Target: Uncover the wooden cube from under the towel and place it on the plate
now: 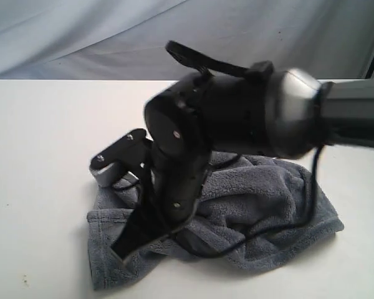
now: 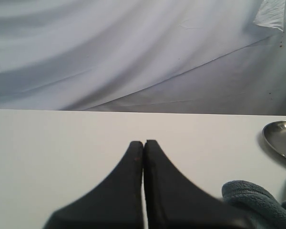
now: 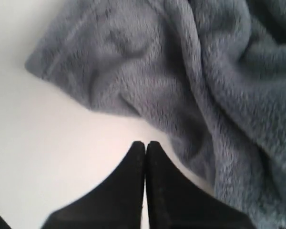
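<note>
White tabletop [image 1: 37,156] carries the soft, floppy fleece towel [image 1: 268,205], heaped, presumably over the hidden wooden cube. Right gripper [image 3: 145,143], just beside the towel's hem, and left gripper [image 2: 143,142] are both pinched closed, empty. Pinching a hem fold should lift this light cloth.

Lab setup: white table [image 1: 37,156], draped backdrop [image 1: 81,37]

The towel [image 1: 268,205] lies heaped on the table [image 1: 43,137], nearer the front edge than the back and about midway between left and right. The plate [image 2: 282,136] sits on the table at the towel's far side, close against it. My right gripper [image 3: 144,143] reaches in from the right across the towel, with its tips over bare table just beside the towel's edge. My left gripper [image 2: 143,141] is raised over the table, left of the plate.
</note>
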{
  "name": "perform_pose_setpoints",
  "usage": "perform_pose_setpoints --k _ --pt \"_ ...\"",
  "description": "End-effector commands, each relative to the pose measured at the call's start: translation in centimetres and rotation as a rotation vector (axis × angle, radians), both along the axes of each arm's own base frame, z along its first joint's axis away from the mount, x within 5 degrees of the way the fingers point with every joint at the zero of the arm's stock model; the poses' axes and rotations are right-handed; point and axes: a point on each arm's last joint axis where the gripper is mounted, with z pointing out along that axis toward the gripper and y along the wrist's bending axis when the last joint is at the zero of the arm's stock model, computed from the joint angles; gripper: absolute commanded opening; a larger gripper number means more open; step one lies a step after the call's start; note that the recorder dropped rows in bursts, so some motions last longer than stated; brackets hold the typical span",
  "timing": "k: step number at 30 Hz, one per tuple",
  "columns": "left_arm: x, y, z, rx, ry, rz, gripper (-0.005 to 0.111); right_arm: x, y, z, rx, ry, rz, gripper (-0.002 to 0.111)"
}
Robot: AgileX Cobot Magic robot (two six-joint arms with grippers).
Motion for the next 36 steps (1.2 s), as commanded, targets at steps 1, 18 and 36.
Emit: perform_pose_setpoints --k 1,18,36 --pt "0.0 0.0 -0.1 -0.002 -0.001 0.0 0.001 -2.5 -3.3 -0.7 -0.011 -0.011 0.008 0.0" --pt "0.0 0.0 -0.1 0.0 -0.001 -0.001 0.001 -5.2 -12.8 -0.5 0.015 -0.082 -0.145 0.0" --pt "0.0 0.0 -0.1 0.0 -0.001 -0.001 0.001 -2.8 -15.4 -0.6 0.014 -0.094 -0.285 0.0"
